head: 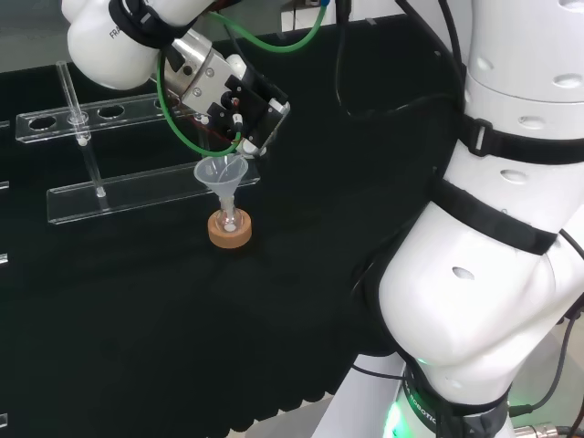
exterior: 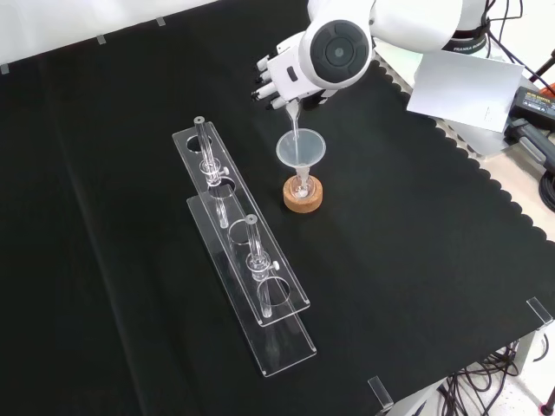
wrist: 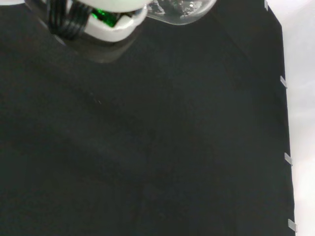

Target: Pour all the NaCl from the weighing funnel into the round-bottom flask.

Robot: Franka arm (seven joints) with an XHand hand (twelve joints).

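A small round-bottom flask (head: 229, 219) (exterior: 302, 185) stands on a cork ring (head: 230, 234) (exterior: 303, 198) near the middle of the cloth. A clear plastic funnel (head: 222, 175) (exterior: 300, 149) sits in its neck. The hand (head: 233, 99) (exterior: 276, 81) hovers just above, its fingers curled round a clear glass weighing funnel (exterior: 294, 126) (head: 223, 146). The weighing funnel is tilted steeply, with its thin spout reaching down into the plastic funnel's mouth. In the wrist view the weighing funnel's rounded glass body (wrist: 179, 9) shows beside a blurred white part of the hand (wrist: 106, 22). I cannot make out any powder.
A long clear acrylic rack (head: 137, 190) (exterior: 247, 269) holding upright glass tubes (exterior: 202, 143) lies left of the flask in the front view, behind it in the head view. A white sheet (exterior: 460, 87) lies beyond the cloth's scalloped edge. The arm's white links (head: 493, 228) rise at the head view's right.
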